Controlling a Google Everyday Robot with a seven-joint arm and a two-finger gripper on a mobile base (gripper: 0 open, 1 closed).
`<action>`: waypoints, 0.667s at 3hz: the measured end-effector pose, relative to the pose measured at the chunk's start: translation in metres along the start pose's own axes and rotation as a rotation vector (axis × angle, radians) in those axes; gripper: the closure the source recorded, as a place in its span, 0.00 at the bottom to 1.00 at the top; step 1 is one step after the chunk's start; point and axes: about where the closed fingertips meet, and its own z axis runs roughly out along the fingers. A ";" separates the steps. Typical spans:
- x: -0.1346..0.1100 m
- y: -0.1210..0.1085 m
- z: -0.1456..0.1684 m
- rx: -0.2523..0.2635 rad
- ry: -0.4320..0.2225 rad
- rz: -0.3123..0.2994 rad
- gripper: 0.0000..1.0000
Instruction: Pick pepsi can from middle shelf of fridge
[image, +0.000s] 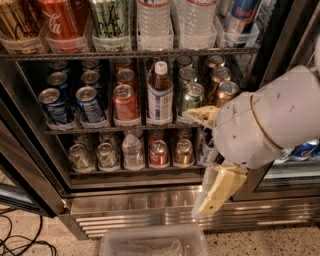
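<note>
Several blue pepsi cans stand in two lanes at the left of the middle shelf (125, 129) of the fridge (150, 205); the front two are the left can (52, 105) and the one beside it (90, 102). My gripper (210, 150) hangs on the white arm in front of the right side of the shelves, well to the right of the pepsi cans and touching none. One beige finger (200, 116) points left by the green can (192, 97), the other finger (220, 187) hangs low. The gripper is open and empty.
The middle shelf also holds red cola cans (125, 102), a bottle (160, 95) and gold cans (225, 92). Tall cans and water bottles fill the shelf above, small cans the shelf below. A clear plastic bin (152, 242) and cables (20, 240) lie on the floor. The open door's edge (25, 165) is at left.
</note>
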 end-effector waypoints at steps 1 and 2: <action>-0.002 0.000 0.000 -0.001 -0.004 -0.003 0.00; -0.002 0.000 0.000 -0.001 -0.004 -0.003 0.00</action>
